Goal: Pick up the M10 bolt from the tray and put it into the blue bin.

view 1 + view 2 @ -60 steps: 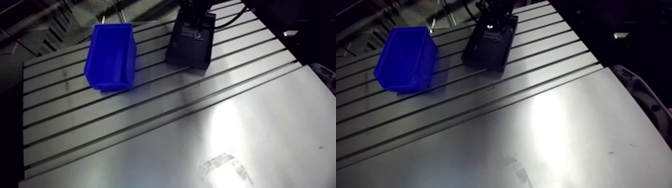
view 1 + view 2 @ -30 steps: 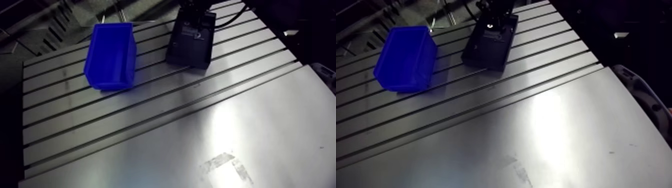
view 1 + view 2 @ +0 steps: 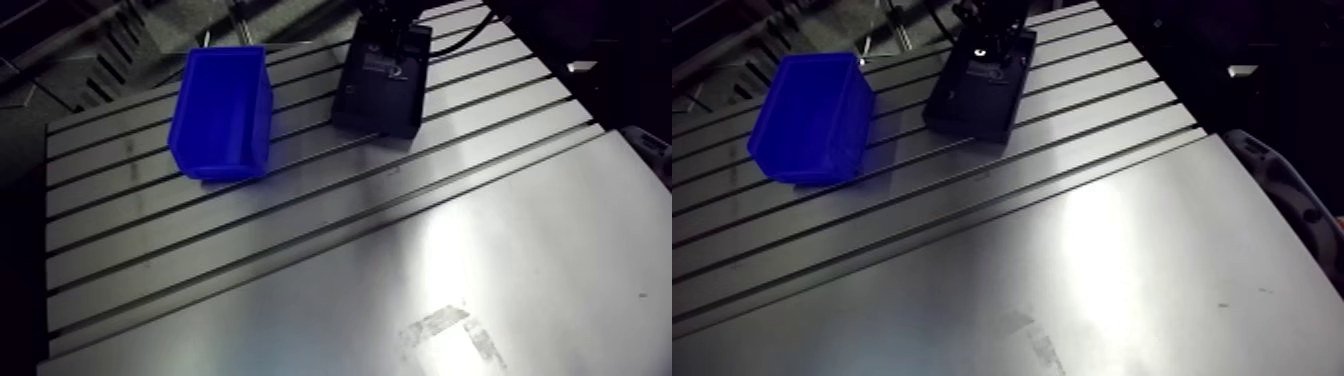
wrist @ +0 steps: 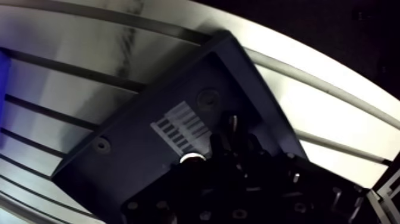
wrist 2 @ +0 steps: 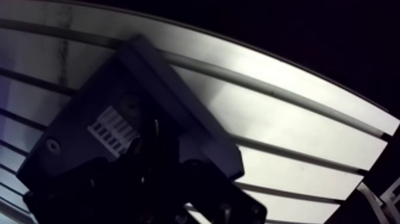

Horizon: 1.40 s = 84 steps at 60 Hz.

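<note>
On the left, toward the far left corner of the surface [image 3: 520, 250], the bin [image 3: 220, 112] stands upright on the slotted part, well apart from my hand. I can see nothing inside it from here.

To its right, near the far edge, the black tray [image 3: 382, 85] lies flat across the slots, near the bin but not touching it. A white label [image 4: 181, 128] with dark bars sits on the tray's floor.

My hand [image 4: 226, 152] is down low over the tray, just past the label, a dark mass against the dark floor. I cannot tell whether it is open or closed, or whether it grips anything. A small bright round spot [image 4: 190, 159] shows right at my hand's tip, on or just above the tray floor. It may be the bolt, but I cannot make that out for certain.
</note>
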Each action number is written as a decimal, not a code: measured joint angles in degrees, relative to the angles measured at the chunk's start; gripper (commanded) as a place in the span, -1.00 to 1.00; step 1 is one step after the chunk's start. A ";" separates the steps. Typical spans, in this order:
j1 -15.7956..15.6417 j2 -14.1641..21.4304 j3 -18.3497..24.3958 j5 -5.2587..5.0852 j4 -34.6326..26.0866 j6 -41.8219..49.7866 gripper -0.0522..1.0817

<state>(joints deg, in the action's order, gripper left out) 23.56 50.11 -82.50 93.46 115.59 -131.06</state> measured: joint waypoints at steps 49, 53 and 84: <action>-0.22 8.65 -1.74 -0.81 -3.62 -6.68 0.98; -0.34 9.84 -1.81 -1.01 -4.44 -7.51 0.99; -3.83 17.68 -2.05 -5.55 -10.82 -19.45 0.98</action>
<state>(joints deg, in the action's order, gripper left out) 19.73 67.78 -84.56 87.92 104.77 -150.51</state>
